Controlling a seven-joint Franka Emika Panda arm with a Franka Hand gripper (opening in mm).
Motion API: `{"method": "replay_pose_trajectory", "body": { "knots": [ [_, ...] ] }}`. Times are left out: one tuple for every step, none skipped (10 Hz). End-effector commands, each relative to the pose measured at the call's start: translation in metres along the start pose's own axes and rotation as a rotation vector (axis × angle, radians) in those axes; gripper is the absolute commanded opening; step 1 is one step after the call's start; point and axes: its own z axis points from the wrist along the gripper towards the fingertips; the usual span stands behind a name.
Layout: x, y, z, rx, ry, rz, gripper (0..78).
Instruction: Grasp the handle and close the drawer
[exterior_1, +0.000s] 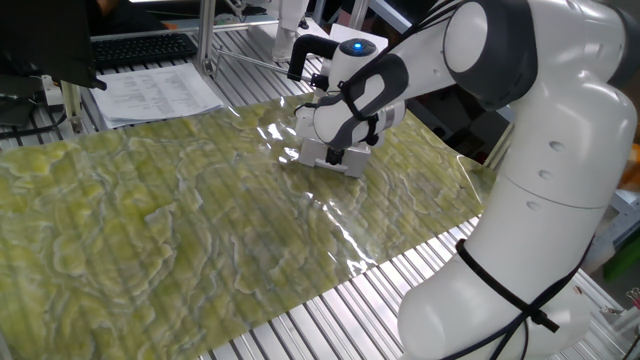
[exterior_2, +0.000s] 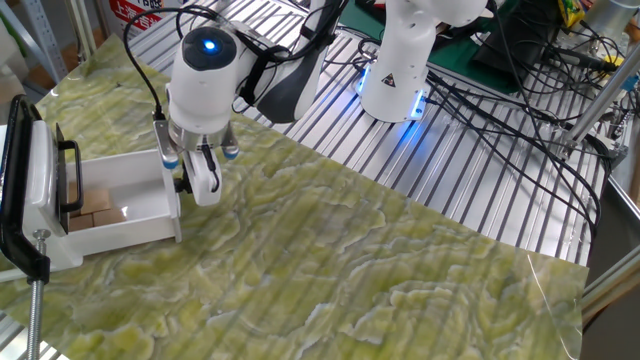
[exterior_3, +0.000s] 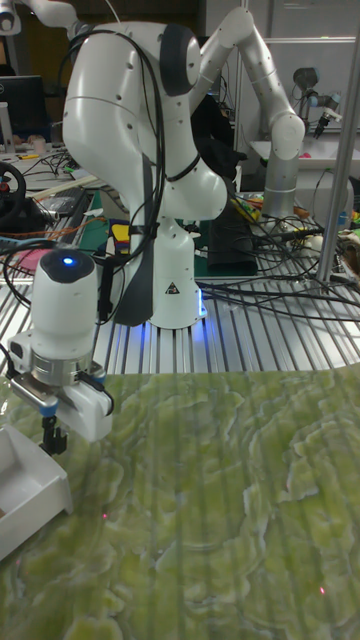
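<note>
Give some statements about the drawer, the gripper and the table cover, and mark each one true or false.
1. The drawer is fully shut. False: it stands open.
2. Tan wooden blocks lie inside the drawer. True.
3. The gripper is at the drawer's front panel. True.
4. The table cover is plain blue. False: it is a green-yellow marbled sheet.
5. The gripper holds a wooden block. False: the blocks lie in the drawer.
</note>
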Motion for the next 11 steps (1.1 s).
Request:
{"method": "replay_pose_trajectory", "body": {
  "knots": [
    [-0.004,0.001,-0.002,-0.002,0.001,-0.002,1.1],
    [-0.005,0.001,-0.002,-0.002,0.001,0.0,1.1],
    [-0.006,0.002,-0.002,-0.002,0.001,0.001,1.1],
    [-0.008,0.001,-0.002,-0.001,0.0,0.003,1.1],
    [-0.009,0.001,-0.002,-0.001,0.0,0.003,1.1],
    [-0.011,0.001,-0.002,-0.001,0.0,0.003,1.1],
    [-0.013,0.002,-0.002,-0.002,0.001,0.003,1.1],
    [-0.015,0.002,-0.002,-0.001,0.001,0.003,1.1],
    [-0.017,0.002,-0.002,-0.002,0.001,0.004,1.1],
    [-0.019,0.002,-0.002,-0.002,0.002,0.006,1.1],
    [-0.021,0.002,-0.002,-0.002,0.002,0.005,1.1]
  ]
}}
